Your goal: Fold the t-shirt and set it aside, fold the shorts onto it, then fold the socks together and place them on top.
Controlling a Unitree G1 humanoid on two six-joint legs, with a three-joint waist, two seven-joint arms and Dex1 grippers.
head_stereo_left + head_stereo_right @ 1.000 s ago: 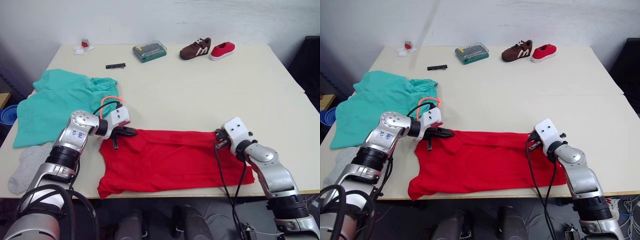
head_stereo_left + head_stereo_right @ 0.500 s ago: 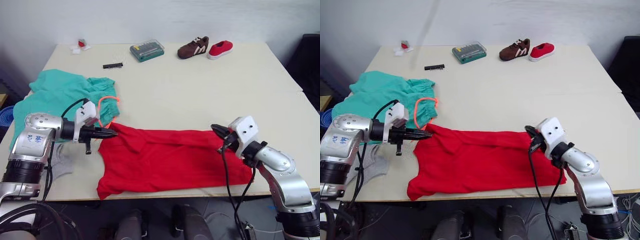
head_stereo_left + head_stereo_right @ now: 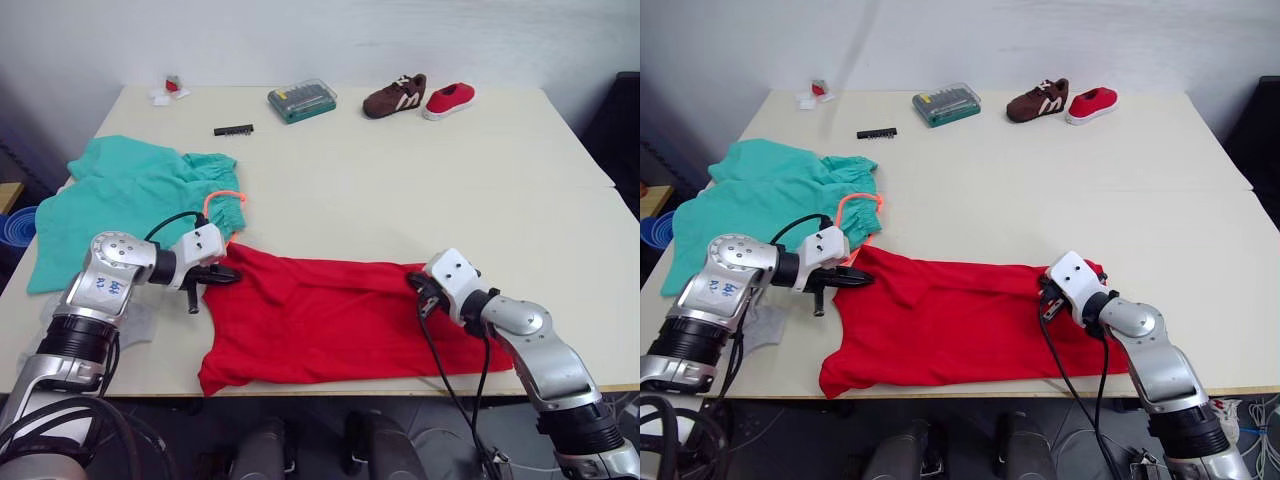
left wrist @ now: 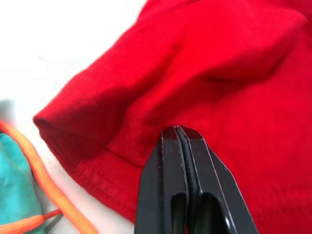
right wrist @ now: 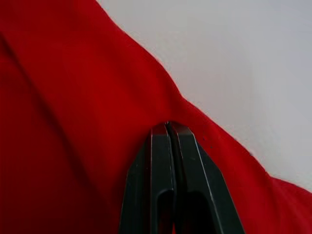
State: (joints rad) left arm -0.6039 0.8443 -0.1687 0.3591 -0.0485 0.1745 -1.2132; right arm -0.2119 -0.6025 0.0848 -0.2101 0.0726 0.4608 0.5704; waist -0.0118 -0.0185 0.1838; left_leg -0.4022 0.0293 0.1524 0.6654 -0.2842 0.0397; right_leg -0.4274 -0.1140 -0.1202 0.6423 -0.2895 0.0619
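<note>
Both arms have shifted left a little along the t-shirt (image 3: 340,315), which lies near the table's (image 3: 420,180) front edge, long axis running left to right. The left gripper (image 3: 228,272) presses, shut and empty, on top of it near its shorts-side (image 3: 120,205) corner; the right gripper (image 3: 418,293) presses on top of the cloth by the far edge, fingers closed and empty.

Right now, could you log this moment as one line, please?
t-shirt flat | left end effector shut on top of it | right end effector shut on top of it
</note>
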